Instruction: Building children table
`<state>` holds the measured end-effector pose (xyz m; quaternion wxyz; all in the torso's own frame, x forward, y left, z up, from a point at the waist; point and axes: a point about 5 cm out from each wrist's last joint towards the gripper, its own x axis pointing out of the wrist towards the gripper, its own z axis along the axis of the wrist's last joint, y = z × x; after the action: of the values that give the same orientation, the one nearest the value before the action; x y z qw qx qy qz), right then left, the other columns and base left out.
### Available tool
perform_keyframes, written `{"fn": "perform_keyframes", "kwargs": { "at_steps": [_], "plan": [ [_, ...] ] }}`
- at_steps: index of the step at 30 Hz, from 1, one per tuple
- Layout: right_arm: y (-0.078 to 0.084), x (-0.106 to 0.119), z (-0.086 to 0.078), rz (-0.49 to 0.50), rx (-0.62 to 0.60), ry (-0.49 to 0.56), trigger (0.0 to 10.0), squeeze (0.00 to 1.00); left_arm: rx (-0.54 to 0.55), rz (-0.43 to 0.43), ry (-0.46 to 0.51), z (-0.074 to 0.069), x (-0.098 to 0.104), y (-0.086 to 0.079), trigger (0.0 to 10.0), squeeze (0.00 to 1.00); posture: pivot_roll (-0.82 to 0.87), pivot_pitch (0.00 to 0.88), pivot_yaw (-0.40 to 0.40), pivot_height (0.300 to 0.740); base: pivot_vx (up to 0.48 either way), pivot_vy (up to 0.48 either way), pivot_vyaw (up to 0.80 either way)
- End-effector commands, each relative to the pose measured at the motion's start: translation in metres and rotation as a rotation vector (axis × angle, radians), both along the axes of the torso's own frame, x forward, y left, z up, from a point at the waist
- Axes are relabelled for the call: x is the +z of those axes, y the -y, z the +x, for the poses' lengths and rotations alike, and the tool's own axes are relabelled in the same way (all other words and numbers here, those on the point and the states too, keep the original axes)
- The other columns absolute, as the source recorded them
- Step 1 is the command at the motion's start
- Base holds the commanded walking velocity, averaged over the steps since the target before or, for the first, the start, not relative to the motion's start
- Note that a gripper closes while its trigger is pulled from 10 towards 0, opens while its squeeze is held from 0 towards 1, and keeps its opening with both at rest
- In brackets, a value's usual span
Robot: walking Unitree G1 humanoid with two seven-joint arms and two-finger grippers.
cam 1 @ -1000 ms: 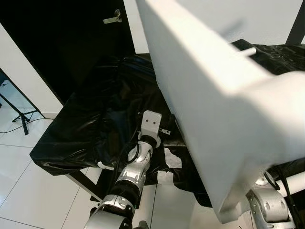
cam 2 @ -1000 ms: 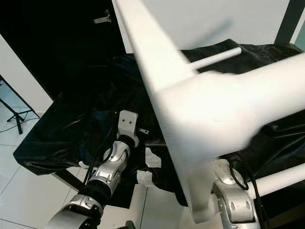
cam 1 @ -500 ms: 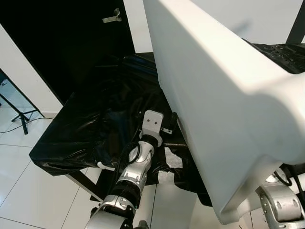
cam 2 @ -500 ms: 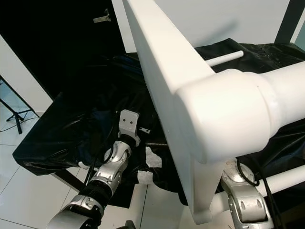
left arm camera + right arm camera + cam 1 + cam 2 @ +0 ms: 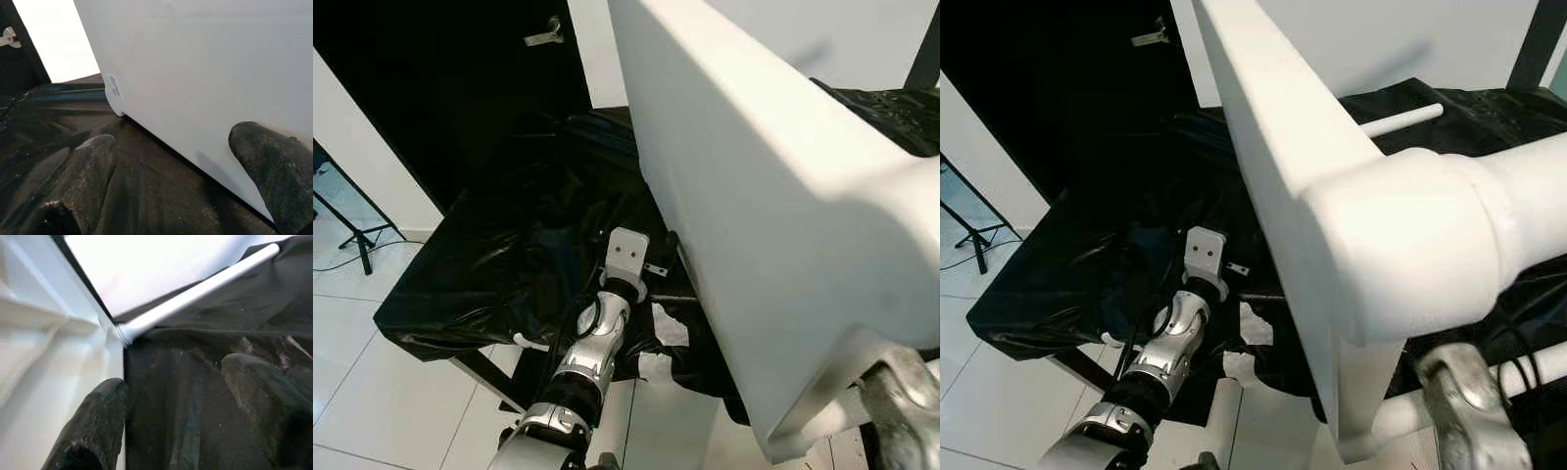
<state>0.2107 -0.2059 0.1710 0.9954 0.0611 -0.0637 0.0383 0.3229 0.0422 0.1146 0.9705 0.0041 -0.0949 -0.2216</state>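
Black-draped counter [image 5: 480,255] carries the tabletop [image 5: 773,225] on edge, three legs [image 5: 195,289] already screwed in; both grippers, left [image 5: 171,186] and right [image 5: 171,411], hover jaws apart, so I'd steady the panel before turning.

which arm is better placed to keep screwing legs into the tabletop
Right, probably. The right gripper is open on the underside of the white tabletop, facing a fitted leg. The left gripper, open, sits against the flat top face.
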Motion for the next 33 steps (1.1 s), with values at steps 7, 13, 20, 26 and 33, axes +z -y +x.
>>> {"fn": "perform_keyframes", "kwargs": {
  "at_steps": [7, 13, 20, 26, 33],
  "plan": [
    [-0.008, 0.009, -0.004, 0.064, 0.103, 0.045, 10.0, 0.0, -0.027, 0.026, -0.004, -0.001, -0.004, 0.0, 10.0, 0.0, 0.04, 0.0, 0.116, 0.74, 0.0, 0.0, 0.0],
    [-0.012, 0.01, -0.004, 0.147, 0.125, 0.056, 10.0, 0.0, -0.028, 0.032, 0.0, -0.001, -0.003, 0.0, 10.0, 0.0, 0.04, 0.0, 0.116, 0.74, 0.0, 0.0, 0.0],
    [-0.011, 0.013, -0.004, 0.324, 0.191, 0.062, 10.0, 0.0, -0.032, 0.046, 0.004, -0.001, -0.004, 0.0, 10.0, 0.0, 0.04, 0.0, 0.12, 0.74, 0.0, 0.0, 0.0],
    [-0.017, 0.006, -0.011, 0.455, 0.314, 0.018, 10.0, 0.0, -0.043, 0.057, 0.012, -0.002, -0.004, 0.001, 10.0, 0.0, 0.04, 0.0, 0.125, 0.74, 0.0, 0.0, 0.0],
    [-0.028, 0.0, -0.023, 0.567, 0.503, -0.051, 10.0, 0.0, -0.048, 0.061, 0.014, -0.002, -0.004, 0.001, 10.0, 0.0, 0.04, 0.0, 0.125, 0.74, 0.0, 0.0, 0.0]
  ]
}}
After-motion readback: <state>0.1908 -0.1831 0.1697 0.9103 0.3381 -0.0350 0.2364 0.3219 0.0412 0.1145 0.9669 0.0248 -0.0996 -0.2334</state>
